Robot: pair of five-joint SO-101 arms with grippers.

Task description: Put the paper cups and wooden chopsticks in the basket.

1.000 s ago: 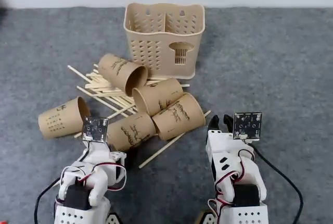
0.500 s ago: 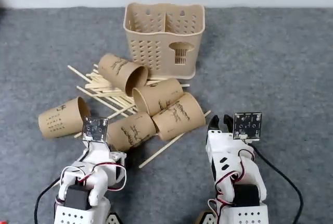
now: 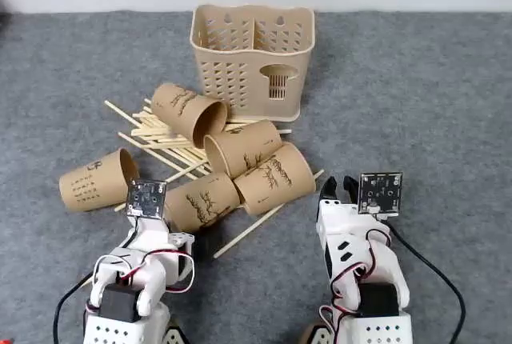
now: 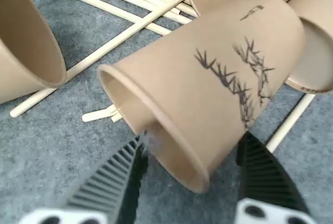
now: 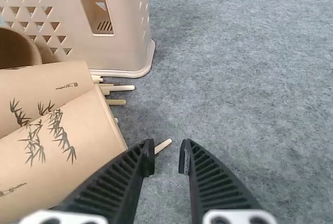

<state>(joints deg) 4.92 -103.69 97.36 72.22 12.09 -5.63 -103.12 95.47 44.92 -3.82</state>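
Five paper cups [image 3: 240,148] lie on their sides over one heap of wooden chopsticks [image 3: 152,149], too tangled to count, at 7 o'clock from the single basket [image 3: 240,80]. The left gripper [image 4: 193,143], spread wide, straddles the nearest cup [image 4: 208,88] at its mouth. The right gripper [image 5: 166,155], at 5 o'clock from the basket, is barely parted and grips nothing.

The left arm [image 3: 138,276] and right arm [image 3: 362,268] sit folded low, side by side, wrists pointing forward. The left gripper [image 4: 193,145] has its jaws spread wide — the right gripper [image 5: 165,156] has its jaws only a narrow slit apart.
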